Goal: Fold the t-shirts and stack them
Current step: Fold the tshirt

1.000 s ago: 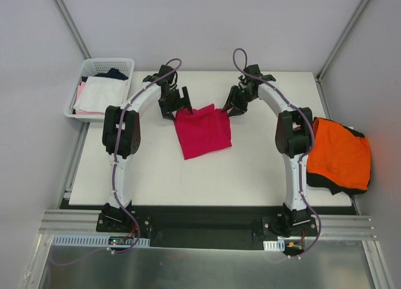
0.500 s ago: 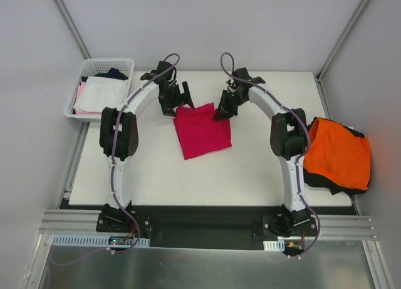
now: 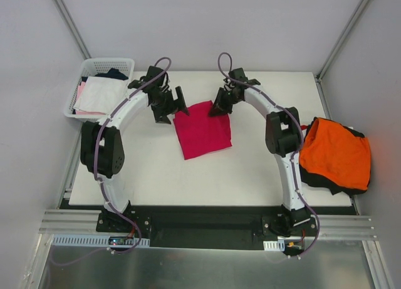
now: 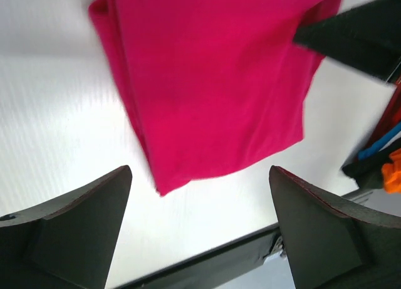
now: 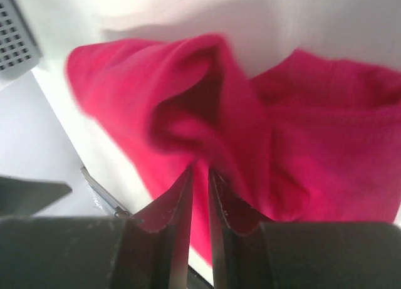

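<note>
We log right fingers (image 5: 169, 226) clamped on the crimson t-shirt (image 3: 202, 130) at its far edge (cloth bunched there); left fingers (image 4: 78, 232) wide apart, just beside its far corner.

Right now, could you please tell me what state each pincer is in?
Left pincer: open, holding nothing.
Right pincer: closed on a fold of the magenta t-shirt.

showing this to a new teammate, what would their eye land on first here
The crimson-magenta t-shirt, folded at the table's middle, with the right gripper pinching its far right corner and the left gripper open just off its far left corner. Next, the bright orange t-shirt heaped over a black one at the table's right edge.
</note>
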Available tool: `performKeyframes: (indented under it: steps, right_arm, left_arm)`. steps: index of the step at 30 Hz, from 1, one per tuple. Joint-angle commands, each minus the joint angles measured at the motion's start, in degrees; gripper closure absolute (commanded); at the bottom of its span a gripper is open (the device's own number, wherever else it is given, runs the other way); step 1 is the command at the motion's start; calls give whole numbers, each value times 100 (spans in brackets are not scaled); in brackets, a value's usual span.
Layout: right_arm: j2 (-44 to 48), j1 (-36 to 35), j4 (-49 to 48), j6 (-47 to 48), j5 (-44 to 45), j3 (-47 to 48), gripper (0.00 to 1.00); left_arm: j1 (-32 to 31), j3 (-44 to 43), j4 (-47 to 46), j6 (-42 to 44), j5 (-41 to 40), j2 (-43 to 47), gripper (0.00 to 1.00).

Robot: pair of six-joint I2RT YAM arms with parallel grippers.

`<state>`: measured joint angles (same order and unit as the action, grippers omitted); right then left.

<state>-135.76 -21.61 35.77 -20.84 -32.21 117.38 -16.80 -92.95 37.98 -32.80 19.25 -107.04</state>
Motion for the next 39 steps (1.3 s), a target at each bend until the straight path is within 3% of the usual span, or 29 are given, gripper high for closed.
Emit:
performKeyframes:
  steps: [1, 6, 18, 28, 33, 39]
  right_arm:
    - [-362, -19, -369, -236, -32, 180, 82]
    - [-232, -19, -413, -114, 39, -259, 82]
    - [1183, -81, -615, 203, 364, -2570, 82]
    - [2141, -344, -650, 476, 584, -4002, 83]
    - [2238, -344, -519, 703, 417, -3820, 82]
    - [2809, -327, 26, 889, 250, -3222, 73]
  left_arm:
    - [10, 610, 96, 115, -26, 518, 9]
    - [10, 761, 87, 195, 26, 430, 9]
    - [27, 348, 87, 221, 422, -115, 11]
    - [-122, 821, 26, 37, 291, 219, 11]
    - [-552, 1244, -45, -104, 71, 640, 12]
    - [-1211, 937, -36, -262, -70, 887, 12]
